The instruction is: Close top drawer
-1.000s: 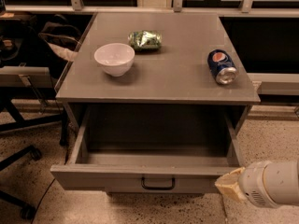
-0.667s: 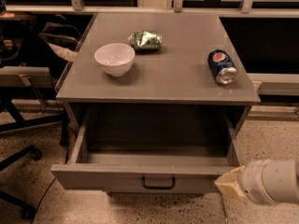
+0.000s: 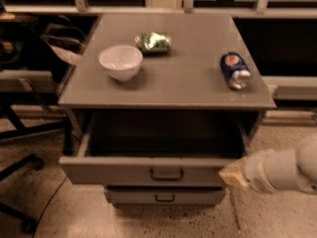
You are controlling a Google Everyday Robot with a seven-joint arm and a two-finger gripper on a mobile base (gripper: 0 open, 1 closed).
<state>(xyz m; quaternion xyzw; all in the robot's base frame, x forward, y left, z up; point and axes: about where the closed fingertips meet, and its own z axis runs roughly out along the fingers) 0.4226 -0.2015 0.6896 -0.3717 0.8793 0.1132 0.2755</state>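
The top drawer (image 3: 119,171) of the grey cabinet is pulled far out, its deep box interior open and dark. A small black loop handle (image 3: 166,174) sits at the centre of its front. My gripper (image 3: 233,175) shows as a tan tip on a white arm coming in from the lower right. It sits at the right end of the drawer front, touching or nearly touching it.
A narrower grey drawer (image 3: 163,197) sits below the top one. On the cabinet top (image 3: 188,78) stand a white bowl (image 3: 121,61), a green crumpled can (image 3: 154,42) and a blue soda can (image 3: 235,70) on its side. An office chair base (image 3: 20,167) is at left.
The top drawer has moved in a little, so a lower drawer now shows. The gripper has moved slightly up and left toward the right end of the drawer front. The drawer remains open.
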